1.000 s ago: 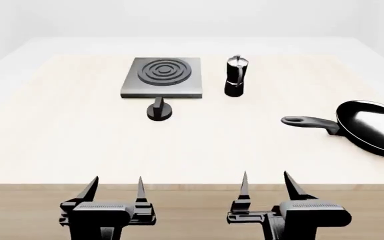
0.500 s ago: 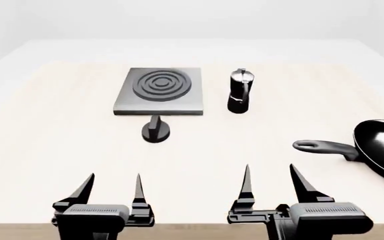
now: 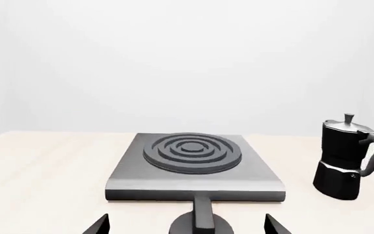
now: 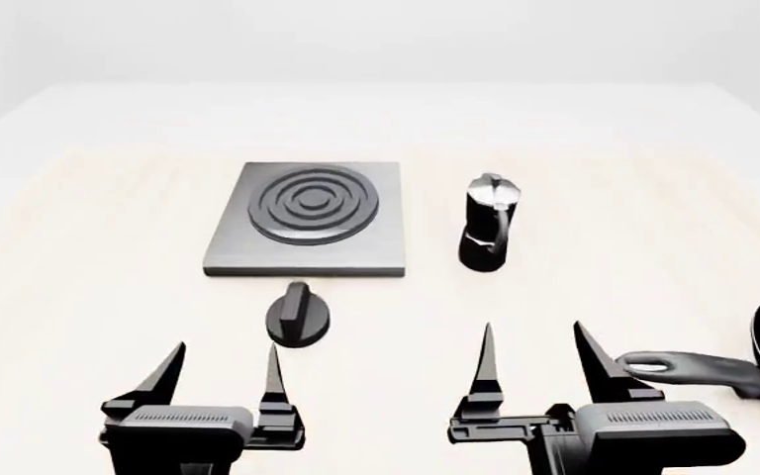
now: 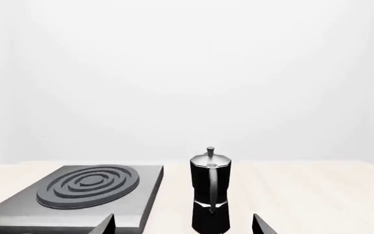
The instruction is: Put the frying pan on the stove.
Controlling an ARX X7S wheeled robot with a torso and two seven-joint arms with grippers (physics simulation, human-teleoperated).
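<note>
Where the head view cuts off at its lower edge, only pointed black fingers and ribbed grey housings of the two grippers to be seen: left gripper [image 4: 219,374] spread wide with nothing between its fingers, right gripper [image 4: 537,356] likewise wide and empty. In each wrist view, merely two dark fingertips [image 3: 98,226] poking in at the frame edge, set far apart.

Just beyond the right gripper and off to the right, glossy black frying pan [image 4: 754,368] resting on the pale wood-grain table [image 4: 76,297], mostly cropped by the frame edge: only a sliver of the round bowl and the long handle showing, handle pointing left with what looks like a loop at its tip, partly hidden behind the right gripper's finger. Well apart from the stove.

Ahead of the left gripper, small round black knob [image 4: 298,317] with a raised ridge, lying just in front of the stove; in the left wrist view cut off below.

Farther on, flat square stove [image 4: 309,233] of dull grey metal, dark concentric rings raised in its middle, bare on top. Beside it to the right, upright faceted pot [image 4: 489,224], black base, silvery top, curved handle, small lid knob.
</note>
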